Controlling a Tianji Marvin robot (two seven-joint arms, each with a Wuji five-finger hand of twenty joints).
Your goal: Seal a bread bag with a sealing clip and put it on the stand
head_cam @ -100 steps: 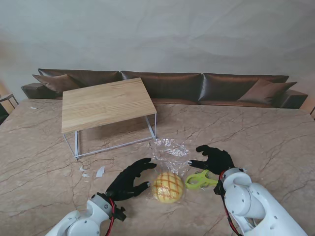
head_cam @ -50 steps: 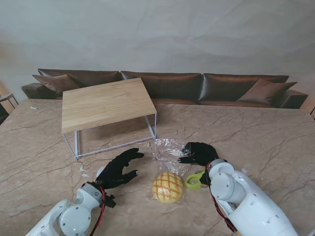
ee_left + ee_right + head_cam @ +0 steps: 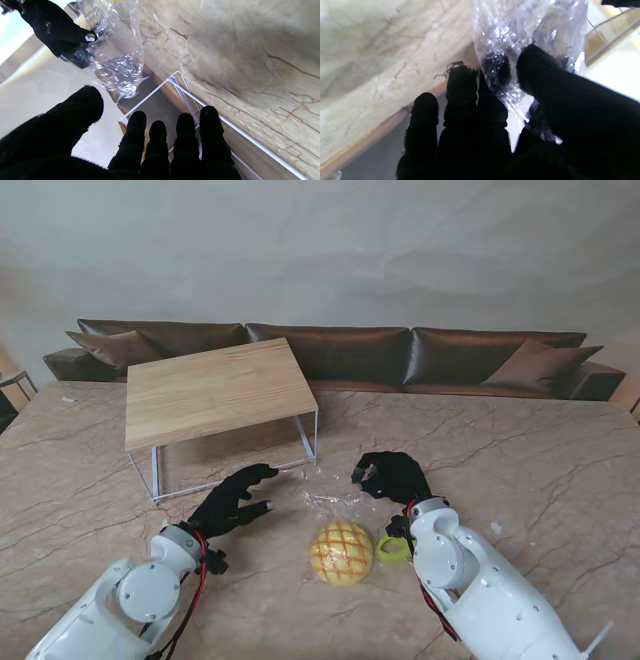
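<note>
Stand view: right hand [image 3: 392, 476], centre frame, pinches the clear bread bag [image 3: 335, 498] neck between thumb and fingers [image 3: 495, 72]. Left hand [image 3: 232, 500], centre-left, spread, holding nothing. Bun [image 3: 341, 552] lower centre. Green sealing clip [image 3: 392, 549] beside it, half hidden by the right forearm. Wooden stand [image 3: 215, 389] upper left.

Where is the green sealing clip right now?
In the stand view the green sealing clip lies on the marble table, just right of the bread, tucked against the right robot hand's wrist.
</note>
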